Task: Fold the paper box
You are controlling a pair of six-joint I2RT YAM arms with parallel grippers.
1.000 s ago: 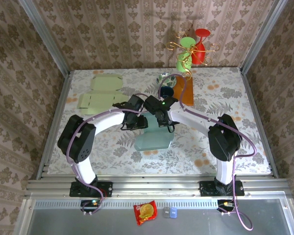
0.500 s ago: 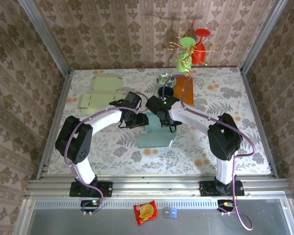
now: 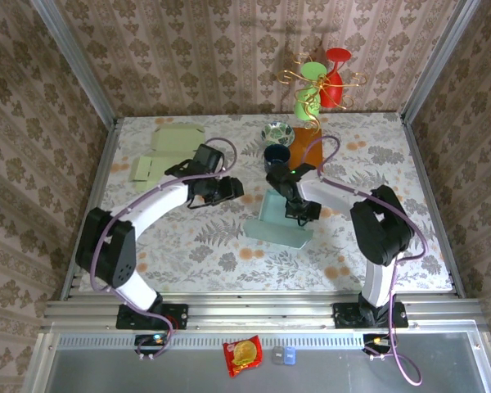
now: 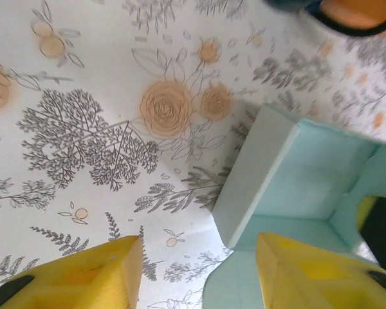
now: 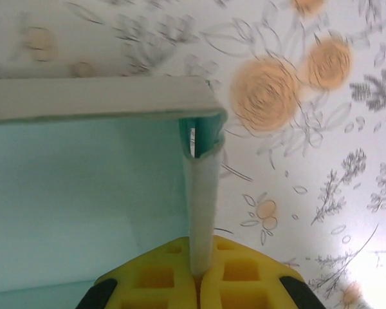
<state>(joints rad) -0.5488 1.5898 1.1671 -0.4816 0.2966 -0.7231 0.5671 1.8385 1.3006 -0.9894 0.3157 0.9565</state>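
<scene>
At right gripper [image 5: 201, 270]: clamped tight on paper box [image 5: 83, 193] wall. At left gripper [image 4: 196, 270]: parted, empty. Recommend pressing neighbouring flap inward squarely.

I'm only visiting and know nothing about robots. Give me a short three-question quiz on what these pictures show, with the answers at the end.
1. True or false: the right gripper is pinched shut on a wall of the light blue paper box.
2. Pick one. The left gripper is: A) shut on the box, B) open and holding nothing, C) shut on nothing.
3. Fill the gap: seen from the top camera, the flat pale green cardboard sheets lie at the far ____ corner of the table.

Key: 1 true; 2 B; 3 left.
</scene>
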